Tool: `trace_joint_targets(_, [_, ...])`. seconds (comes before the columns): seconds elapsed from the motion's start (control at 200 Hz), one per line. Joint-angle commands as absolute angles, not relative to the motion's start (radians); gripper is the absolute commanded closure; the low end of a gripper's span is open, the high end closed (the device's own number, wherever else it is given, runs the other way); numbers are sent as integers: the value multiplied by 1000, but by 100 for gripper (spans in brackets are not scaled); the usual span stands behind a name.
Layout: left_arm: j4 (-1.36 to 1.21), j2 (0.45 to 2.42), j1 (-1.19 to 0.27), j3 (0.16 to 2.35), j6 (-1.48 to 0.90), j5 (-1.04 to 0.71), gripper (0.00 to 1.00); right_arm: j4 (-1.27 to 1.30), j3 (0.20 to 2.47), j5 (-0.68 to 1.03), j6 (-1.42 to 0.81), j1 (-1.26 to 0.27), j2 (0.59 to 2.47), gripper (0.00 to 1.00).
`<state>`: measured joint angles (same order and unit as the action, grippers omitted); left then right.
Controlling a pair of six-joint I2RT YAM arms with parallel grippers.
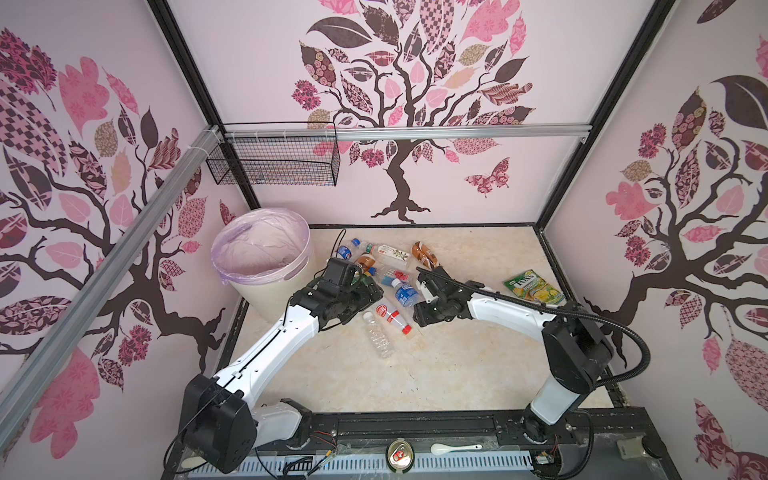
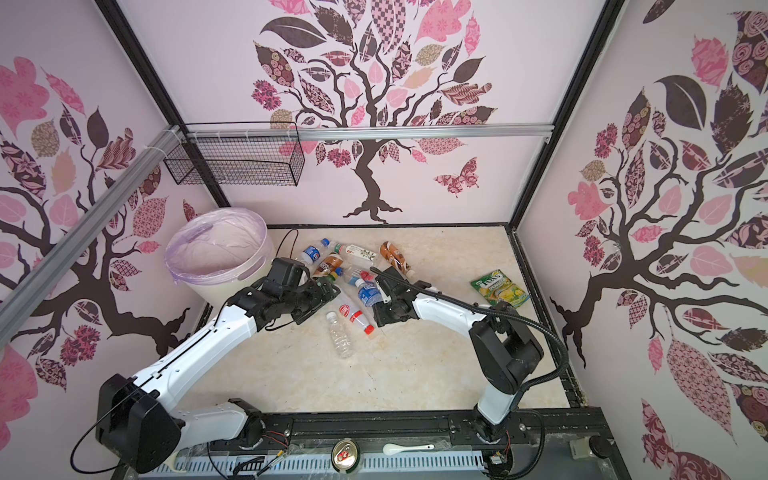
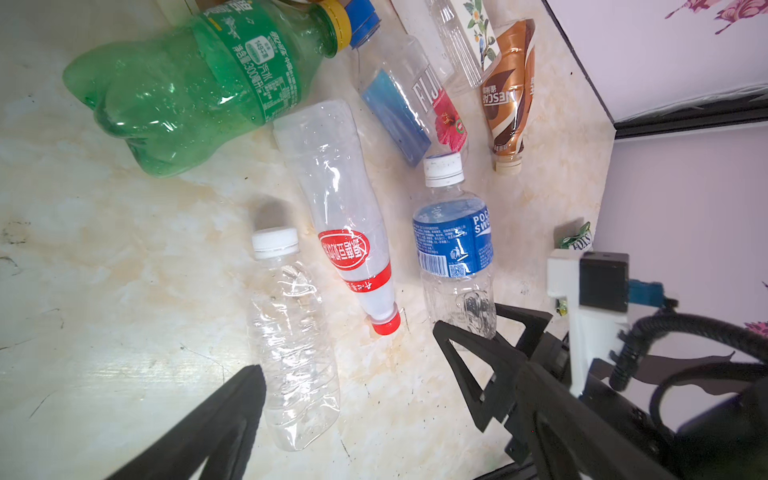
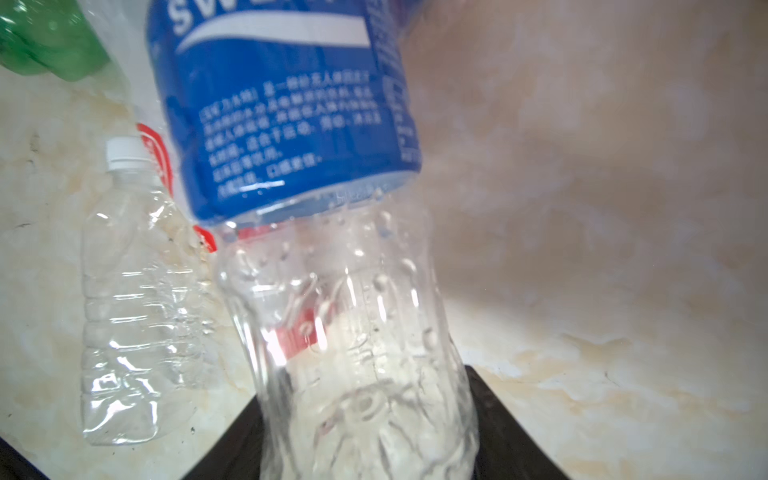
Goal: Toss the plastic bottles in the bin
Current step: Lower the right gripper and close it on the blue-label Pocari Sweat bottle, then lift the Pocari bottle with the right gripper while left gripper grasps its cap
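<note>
— Blue-labelled bottle (image 1: 405, 294): where does it lie?

— On its side near the middle of the bench (image 1: 457, 365), white cap toward 11 o'clock. The right claw (image 3: 467, 320) pinches its clear base, with one black finger against each side.

— And the left claw (image 1: 368, 291)?

— Spread wide with nothing between its fingers. It hangs over the 9 o'clock side of the pile, near the green bottle (image 3: 187, 83).

— The bin (image 1: 266, 297)?

— At 10 o'clock on the bench, in the corner, with a lilac liner folded over its rim. It is well apart from the pinched bottle.

— What else lies loose?

— A red-labelled bottle (image 1: 388, 313) lies just beside the blue one, at its 8 o'clock. A clear unlabelled bottle (image 1: 379, 338) lies at 7 o'clock beyond that, and a brown bottle (image 1: 424, 254) toward 12 o'clock. Other bottles (image 1: 388, 251) crowd around 11 o'clock. A green-yellow snack packet (image 1: 534, 287) sits alone at 3 o'clock.
</note>
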<state>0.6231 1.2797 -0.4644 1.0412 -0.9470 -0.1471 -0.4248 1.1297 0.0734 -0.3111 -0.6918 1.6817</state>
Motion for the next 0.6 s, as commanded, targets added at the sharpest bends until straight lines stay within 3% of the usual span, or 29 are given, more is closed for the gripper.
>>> trace_joint_targets(0.0, [569, 1301, -461, 1121, -983, -147, 2, -459, 1124, 50, -319, -696, 1610, 44])
trace_joint_targets(0.595, [487, 1549, -439, 1488, -989, -172, 2, -539, 1323, 34, -410, -696, 1433, 45])
